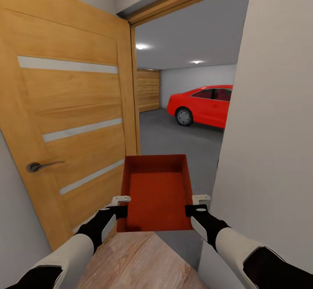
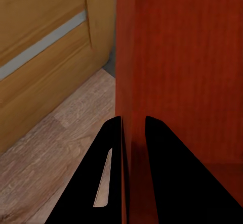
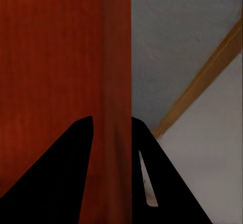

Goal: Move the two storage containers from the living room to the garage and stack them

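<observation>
The storage container (image 1: 157, 193) is gripped on its left wall by the left claw (image 1: 118, 211) and on its right wall by the right claw (image 1: 194, 210), both clamped tight. It is held at an open wooden door (image 1: 69, 119), with the red car (image 1: 202, 105) seen far beyond in the garage.

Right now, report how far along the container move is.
Partly done. One storage container is in hand: the left gripper and right gripper each have their jaws clamped on a side wall, carrying it through the open door. The garage floor and red car lie just ahead. Still left: set this container down on that floor. No second container is visible here, so stacking remains.
</observation>
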Controlling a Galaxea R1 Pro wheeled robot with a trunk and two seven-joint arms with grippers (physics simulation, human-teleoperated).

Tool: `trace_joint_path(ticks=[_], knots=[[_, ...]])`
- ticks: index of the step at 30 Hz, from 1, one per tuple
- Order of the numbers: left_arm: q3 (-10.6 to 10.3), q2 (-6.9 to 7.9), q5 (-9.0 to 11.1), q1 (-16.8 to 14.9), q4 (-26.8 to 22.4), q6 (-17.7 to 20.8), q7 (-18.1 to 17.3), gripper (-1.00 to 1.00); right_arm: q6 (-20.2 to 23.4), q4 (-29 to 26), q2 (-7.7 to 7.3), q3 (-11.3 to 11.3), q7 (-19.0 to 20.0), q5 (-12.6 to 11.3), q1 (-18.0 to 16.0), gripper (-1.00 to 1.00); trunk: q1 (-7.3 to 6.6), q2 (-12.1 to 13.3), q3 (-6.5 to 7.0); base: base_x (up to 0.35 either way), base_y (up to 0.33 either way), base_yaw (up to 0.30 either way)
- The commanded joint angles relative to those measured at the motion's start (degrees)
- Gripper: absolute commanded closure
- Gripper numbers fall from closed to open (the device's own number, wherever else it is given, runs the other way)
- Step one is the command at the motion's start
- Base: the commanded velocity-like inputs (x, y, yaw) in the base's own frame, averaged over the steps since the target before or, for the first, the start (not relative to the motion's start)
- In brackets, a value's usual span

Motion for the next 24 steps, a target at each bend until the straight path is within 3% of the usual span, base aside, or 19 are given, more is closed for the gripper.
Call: trace_joint_path(ticks=[1, 12, 24], knots=[[-0.93, -0.03, 1.12, -0.05, -0.26, -0.35, 0.45, 1.00, 0.38, 0.04, -0.01, 1.78, 1.38, -2.19, -0.03, 1.00, 0.04, -0.10, -0.11, 0.166, 0.265, -0.003], [-0.94, -0.03, 1.06, -0.05, -0.28, -0.35, 0.45, 1.00, 0.38, 0.04, -0.01, 1.78, 1.33, -2.19, -0.03, 1.00, 0.04, -0.10, -0.11, 0.172, 0.274, -0.014], [-0.97, -0.03, 1.04, -0.05, -0.27, -0.35, 0.45, 1.00, 0.38, 0.04, -0.01, 1.78, 1.32, -2.19, -0.03, 1.00, 0.04, -0.10, -0.11, 0.113, 0.124, -0.221]])
